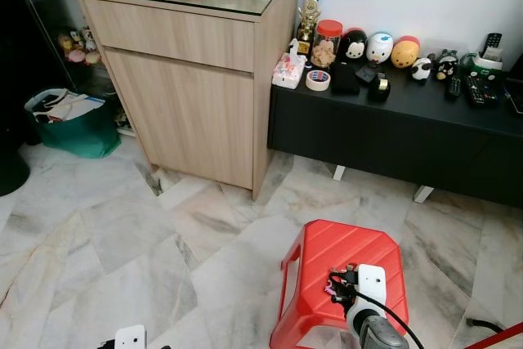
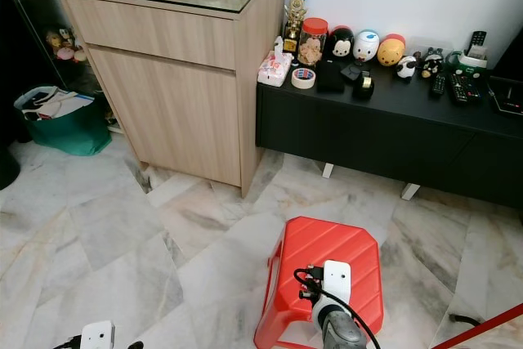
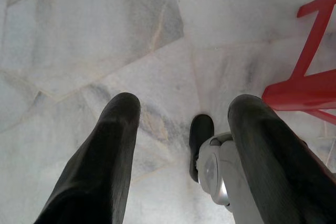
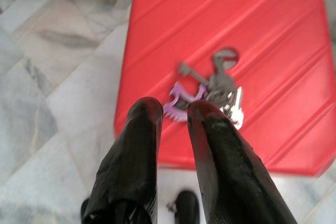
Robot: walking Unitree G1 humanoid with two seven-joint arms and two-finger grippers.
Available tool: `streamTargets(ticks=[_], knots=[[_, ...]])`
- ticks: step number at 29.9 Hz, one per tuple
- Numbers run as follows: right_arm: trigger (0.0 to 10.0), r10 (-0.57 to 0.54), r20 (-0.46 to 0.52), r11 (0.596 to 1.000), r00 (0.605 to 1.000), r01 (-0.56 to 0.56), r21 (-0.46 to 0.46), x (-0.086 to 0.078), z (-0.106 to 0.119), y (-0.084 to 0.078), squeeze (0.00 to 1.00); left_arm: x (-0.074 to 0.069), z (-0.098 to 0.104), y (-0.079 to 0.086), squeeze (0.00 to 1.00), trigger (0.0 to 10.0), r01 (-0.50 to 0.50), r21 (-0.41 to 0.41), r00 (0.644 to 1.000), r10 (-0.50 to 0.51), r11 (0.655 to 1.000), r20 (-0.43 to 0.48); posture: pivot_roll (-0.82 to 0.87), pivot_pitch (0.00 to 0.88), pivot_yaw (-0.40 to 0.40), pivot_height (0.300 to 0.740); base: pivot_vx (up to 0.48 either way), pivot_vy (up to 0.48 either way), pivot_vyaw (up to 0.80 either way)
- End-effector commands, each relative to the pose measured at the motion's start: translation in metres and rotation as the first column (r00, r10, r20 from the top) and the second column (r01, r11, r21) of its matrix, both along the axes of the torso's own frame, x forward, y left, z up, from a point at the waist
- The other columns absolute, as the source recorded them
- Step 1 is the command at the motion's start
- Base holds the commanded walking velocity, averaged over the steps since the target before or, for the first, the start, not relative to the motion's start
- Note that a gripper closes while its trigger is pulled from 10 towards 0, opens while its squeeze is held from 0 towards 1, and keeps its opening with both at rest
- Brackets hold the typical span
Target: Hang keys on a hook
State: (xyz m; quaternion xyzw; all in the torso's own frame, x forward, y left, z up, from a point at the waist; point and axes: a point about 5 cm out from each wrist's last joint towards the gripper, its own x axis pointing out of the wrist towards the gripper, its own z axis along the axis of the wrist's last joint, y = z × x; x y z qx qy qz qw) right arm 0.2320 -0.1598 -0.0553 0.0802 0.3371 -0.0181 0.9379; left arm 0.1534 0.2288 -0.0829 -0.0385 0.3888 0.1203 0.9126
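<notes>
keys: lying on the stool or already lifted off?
Cannot tell for sure. The keys sit at the right gripper fingertips over the red stool, fingers slightly apart; contact with either is unclear.

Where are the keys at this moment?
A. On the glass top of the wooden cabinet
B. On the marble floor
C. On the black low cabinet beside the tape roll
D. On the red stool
D: the right wrist view shows the keys with their purple tag lying on the red stool, just ahead of the right gripper.
</notes>
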Motion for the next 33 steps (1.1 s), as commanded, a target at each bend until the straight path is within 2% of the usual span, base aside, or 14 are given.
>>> streamTargets(ticks=[1,4,8,9,12,13,17,20,23,27,28,33], knots=[[10.0,-0.022,0.059,0.999,0.998,0.023,-0.023,0.008,0.007,-0.008,0.00,-0.004,-0.002,-0.001,0.00,10.0,0.002,-0.001,1.000,-0.002,1.000,-0.010,0.10,0.090,-0.041,0.740,0.000,0.000,0.00],[10.0,-0.034,0.139,0.998,0.990,0.040,-0.044,0.018,0.018,-0.015,0.00,-0.001,0.000,0.001,0.00,10.0,-0.010,0.001,1.000,0.010,1.000,0.015,0.10,0.090,-0.041,0.740,0.000,0.000,0.00],[10.0,0.037,0.275,0.997,0.961,-0.018,-0.070,0.037,0.038,-0.013,0.00,0.007,0.006,0.004,0.00,10.0,-0.024,-0.011,0.997,0.024,1.000,0.076,0.09,0.094,-0.042,0.740,0.000,0.000,0.00],[10.0,0.070,0.321,0.995,0.945,-0.044,-0.087,0.043,0.045,-0.012,0.00,0.014,0.010,0.004,0.00,10.0,-0.011,-0.015,0.993,0.012,1.000,0.117,0.09,0.093,-0.044,0.740,0.000,0.000,0.00],[10.0,0.091,0.345,0.992,0.934,-0.056,-0.110,0.046,0.050,-0.011,0.00,0.020,0.014,0.003,0.00,10.0,0.007,-0.013,0.988,-0.005,1.000,0.154,0.09,0.093,-0.044,0.740,0.000,0.000,0.00],[10.0,0.090,0.373,0.992,0.924,-0.048,-0.118,0.050,0.055,-0.012,0.00,0.027,0.019,0.003,0.00,10.0,0.016,-0.008,0.980,-0.014,1.000,0.198,0.09,0.096,-0.050,0.740,0.000,0.000,0.00],[10.0,0.077,0.417,0.993,0.906,-0.033,-0.111,0.056,0.063,-0.011,0.00,0.034,0.025,0.004,0.00,10.0,0.014,-0.008,0.968,-0.011,1.000,0.250,0.10,0.097,-0.051,0.740,0.000,0.000,0.00],[10.0,0.064,0.499,0.996,0.864,-0.024,-0.088,0.062,0.075,0.000,0.00,0.047,0.036,0.003,0.00,10.0,0.023,0.001,0.941,-0.022,1.000,0.337,0.09,0.097,-0.049,0.740,0.000,0.000,0.00],[10.0,0.065,0.534,0.996,0.843,-0.023,-0.084,0.063,0.080,0.006,0.00,0.052,0.043,0.003,0.00,10.0,0.012,0.014,0.922,-0.017,1.000,0.387,0.09,0.097,-0.049,0.740,0.000,0.000,0.00],[10.0,0.078,0.554,0.995,0.829,-0.031,-0.094,0.062,0.082,0.010,0.00,0.065,0.059,0.001,0.00,10.0,0.029,0.033,0.868,-0.042,0.999,0.494,0.08,0.099,-0.050,0.740,0.000,0.000,0.00],[10.0,0.077,0.555,0.995,0.828,-0.031,-0.091,0.062,0.082,0.010,0.00,0.071,0.069,-0.002,0.00,10.0,0.037,0.042,0.829,-0.054,0.998,0.556,0.08,0.103,-0.055,0.740,0.000,0.000,0.00],[10.0,0.073,0.568,0.996,0.820,-0.030,-0.083,0.060,0.084,0.009,0.00,0.084,0.096,0.000,0.00,10.0,0.005,0.071,0.734,-0.052,0.997,0.677,0.09,0.100,-0.059,0.740,0.000,0.000,0.00]])
